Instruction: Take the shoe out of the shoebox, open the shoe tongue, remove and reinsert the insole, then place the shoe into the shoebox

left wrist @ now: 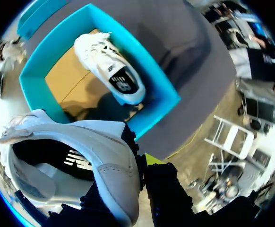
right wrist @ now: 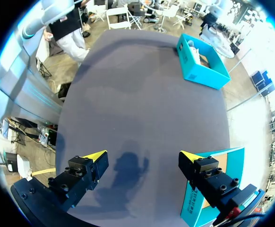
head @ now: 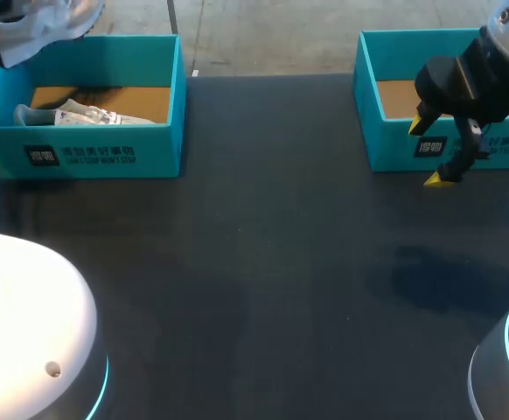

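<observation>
table: dark, matte; takes up the middle and lower frame of the head view.
right gripper: upper right of the head view, hanging over the table just in front of the right shoebox. Fingers spread wide, nothing between them.
right shoebox: teal, open top, brown card floor; upper right, at the table's far edge.
left shoebox: same teal type, open top; upper left, long side facing the robot.
second shoe: white/grey, lying on the left shoebox floor. Long axis runs left to right along the box's length. From the left wrist it shows white laces at one end and a dark patch with a logo at the other.
held shoe: upper left corner of the head view, up in the air beyond the left shoebox, partly cut off by the frame.
held shoe, look: white leather upper with stitched seams, dark lining, logo visible on the insole inside the opening.
held shoe, axis: in the head view tilted, running from lower left up to the right. Heel end at the fingers, opening turned towards the wrist. The toe end is not clear.
left gripper: clamped on the held shoe's heel wall, with one yellow tip showing outside it and the other finger on the inner side.
</observation>
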Robot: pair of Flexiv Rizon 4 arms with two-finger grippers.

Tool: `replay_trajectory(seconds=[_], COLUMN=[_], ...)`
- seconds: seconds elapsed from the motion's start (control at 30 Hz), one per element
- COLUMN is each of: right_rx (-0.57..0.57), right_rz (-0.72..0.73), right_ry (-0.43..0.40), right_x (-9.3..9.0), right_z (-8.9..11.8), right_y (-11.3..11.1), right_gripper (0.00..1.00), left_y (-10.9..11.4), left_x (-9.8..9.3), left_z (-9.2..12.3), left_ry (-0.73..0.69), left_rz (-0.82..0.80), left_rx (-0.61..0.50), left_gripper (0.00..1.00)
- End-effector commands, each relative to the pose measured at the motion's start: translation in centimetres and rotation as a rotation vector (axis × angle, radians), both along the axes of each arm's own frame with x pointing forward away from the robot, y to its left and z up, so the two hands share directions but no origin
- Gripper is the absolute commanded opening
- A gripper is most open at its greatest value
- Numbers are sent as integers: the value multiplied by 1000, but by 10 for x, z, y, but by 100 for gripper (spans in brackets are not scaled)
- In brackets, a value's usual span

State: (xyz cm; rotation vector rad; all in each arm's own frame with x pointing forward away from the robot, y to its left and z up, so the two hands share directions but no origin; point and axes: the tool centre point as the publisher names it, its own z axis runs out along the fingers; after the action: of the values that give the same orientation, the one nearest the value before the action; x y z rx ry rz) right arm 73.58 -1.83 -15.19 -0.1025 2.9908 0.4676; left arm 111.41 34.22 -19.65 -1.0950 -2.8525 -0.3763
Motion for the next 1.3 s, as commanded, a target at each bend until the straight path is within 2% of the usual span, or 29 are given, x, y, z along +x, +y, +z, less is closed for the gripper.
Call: replay_trajectory(seconds=[0.03, 0.23, 0.3, 0.93, 1.3], right_rx=[-4, -4, -4, -4, -4], right_rz=[0, 0, 0, 0, 0], right_ry=[4, 4, 4, 4, 4], right_x=[3, 3, 3, 3, 3], right_z=[0, 0, 0, 0, 0], right_y=[2, 2, 2, 2, 2], right_gripper=[100, 100, 100, 100, 100], left_y=[-3, -3, -4, -4, -22], left_x=[-3, 4, 6, 6, 11], left_z=[10, 10, 14, 14, -3], left_ry=[38, 57, 56, 56, 76], left_rz=[-669, -803, -763, -763, -814], left_rx=[90, 12, -1, -1, -22], left_gripper=[0, 0, 0, 0, 0])
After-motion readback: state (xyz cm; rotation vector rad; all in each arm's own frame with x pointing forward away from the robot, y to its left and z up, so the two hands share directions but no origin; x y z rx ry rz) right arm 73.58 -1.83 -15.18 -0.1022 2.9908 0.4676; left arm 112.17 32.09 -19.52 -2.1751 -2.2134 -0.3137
